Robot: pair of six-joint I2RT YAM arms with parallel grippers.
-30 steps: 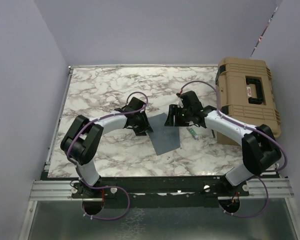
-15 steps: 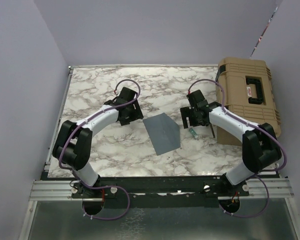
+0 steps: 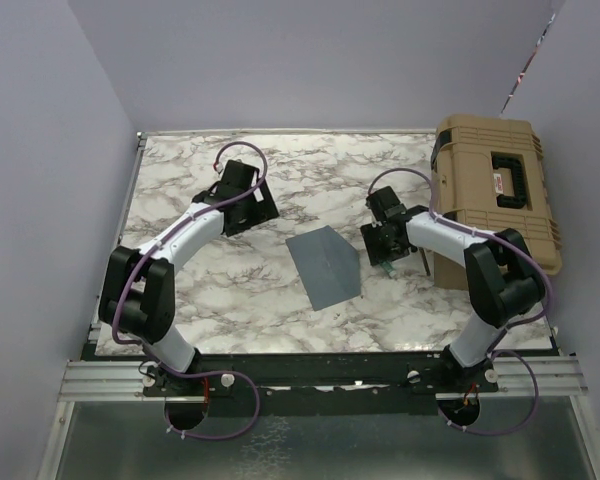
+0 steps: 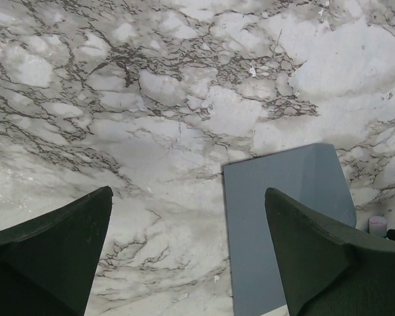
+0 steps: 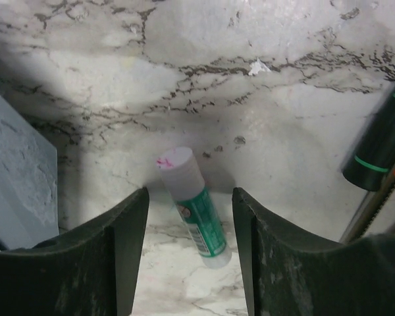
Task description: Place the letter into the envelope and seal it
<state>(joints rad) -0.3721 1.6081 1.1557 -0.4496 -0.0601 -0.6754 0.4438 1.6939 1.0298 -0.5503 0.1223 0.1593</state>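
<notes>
The slate blue-grey envelope [image 3: 325,266] lies flat near the middle of the marble table with its flap open to the right; its corner also shows in the left wrist view [image 4: 283,217]. The letter is out of view. My left gripper [image 3: 248,203] hangs open over bare marble, up and left of the envelope [image 4: 187,197]. A green-and-white glue stick [image 5: 196,209] lies on the table right of the envelope, mostly hidden in the top view [image 3: 389,268]. My right gripper [image 3: 385,246] is low over it, open, one finger on each side with gaps [image 5: 191,197].
A tan hard case [image 3: 495,200] with a black handle stands along the table's right side, close behind my right arm. A dark rod with green bands [image 5: 382,145] lies just right of the glue stick. Lilac walls close in the left and back.
My left gripper has opened wide and pulled back up and left, off the envelope. My right gripper has left the envelope and moved right and nearer, over the glue stick.
</notes>
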